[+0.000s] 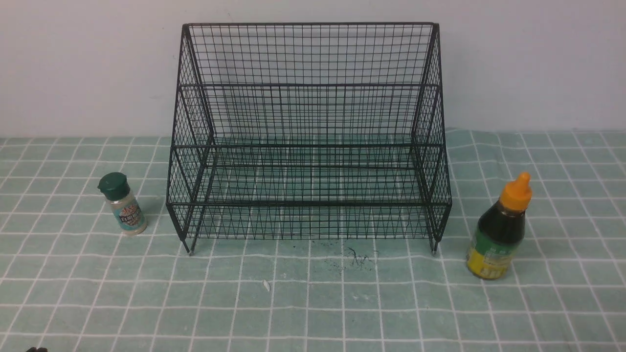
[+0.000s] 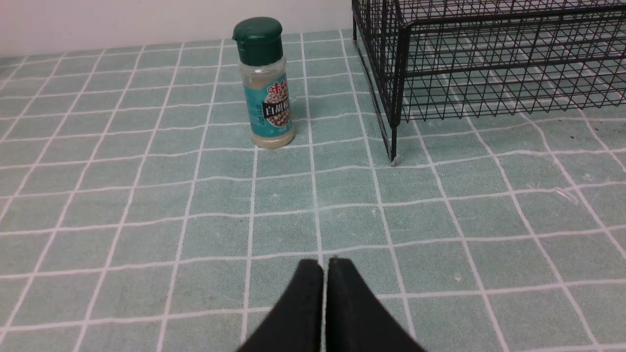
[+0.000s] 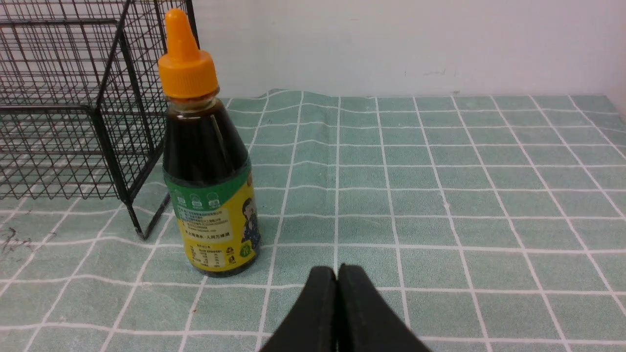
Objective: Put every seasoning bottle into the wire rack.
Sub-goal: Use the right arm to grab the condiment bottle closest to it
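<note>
The black wire rack (image 1: 308, 132) stands empty at the middle back of the table; its corners show in the left wrist view (image 2: 489, 58) and the right wrist view (image 3: 63, 107). A small clear shaker (image 1: 122, 203) (image 2: 265, 83) with a dark green cap stands upright left of the rack. A taller dark-liquid bottle (image 1: 500, 230) (image 3: 208, 161) with an orange nozzle cap stands upright right of it. My left gripper (image 2: 324, 264) is shut and empty, well short of the shaker. My right gripper (image 3: 336, 270) is shut and empty, well short of the dark bottle and to its right.
A green cloth with white grid lines (image 1: 313, 303) covers the table, and a white wall rises behind the rack. Dark specks (image 1: 359, 256) and a small white scrap (image 1: 266, 285) lie on the cloth in front of the rack.
</note>
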